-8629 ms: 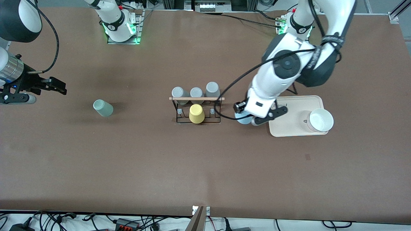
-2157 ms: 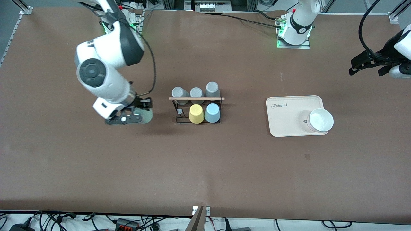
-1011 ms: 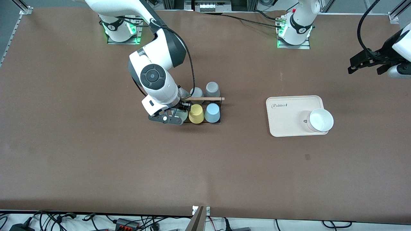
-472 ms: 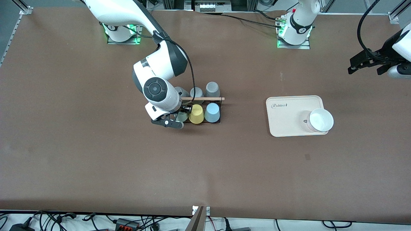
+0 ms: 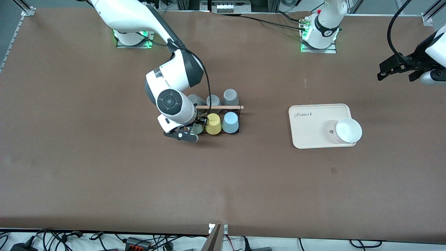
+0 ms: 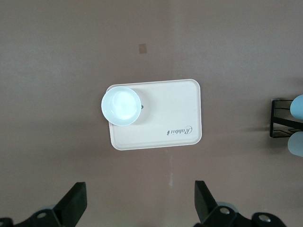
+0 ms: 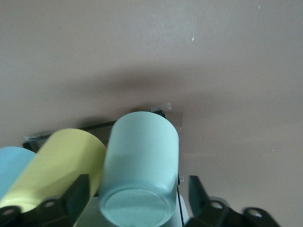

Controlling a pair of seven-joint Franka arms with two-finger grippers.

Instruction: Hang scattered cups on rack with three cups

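The black wire rack (image 5: 219, 107) with its wooden rod stands mid-table. The mint green cup (image 5: 197, 128) sits upside down on the rack, beside the yellow cup (image 5: 213, 123), toward the right arm's end. The light blue cup (image 5: 230, 122) hangs beside the yellow cup, toward the left arm's end. My right gripper (image 5: 192, 128) is open around the mint cup (image 7: 139, 161), with a gap at each finger. The yellow cup (image 7: 61, 161) and the blue cup (image 7: 14, 165) show next to it. My left gripper (image 5: 399, 71) waits open and empty over the left arm's end of the table.
Three grey cups (image 5: 230, 94) hang on the rack's row farther from the front camera. A beige tray (image 5: 310, 125) with a white bowl (image 5: 347, 130) lies toward the left arm's end. The left wrist view shows the tray (image 6: 175, 109) and bowl (image 6: 121, 105).
The left arm hung the light blue cup and withdrew. My right gripper carried the mint cup to the rack, and set it beside the yellow cup.
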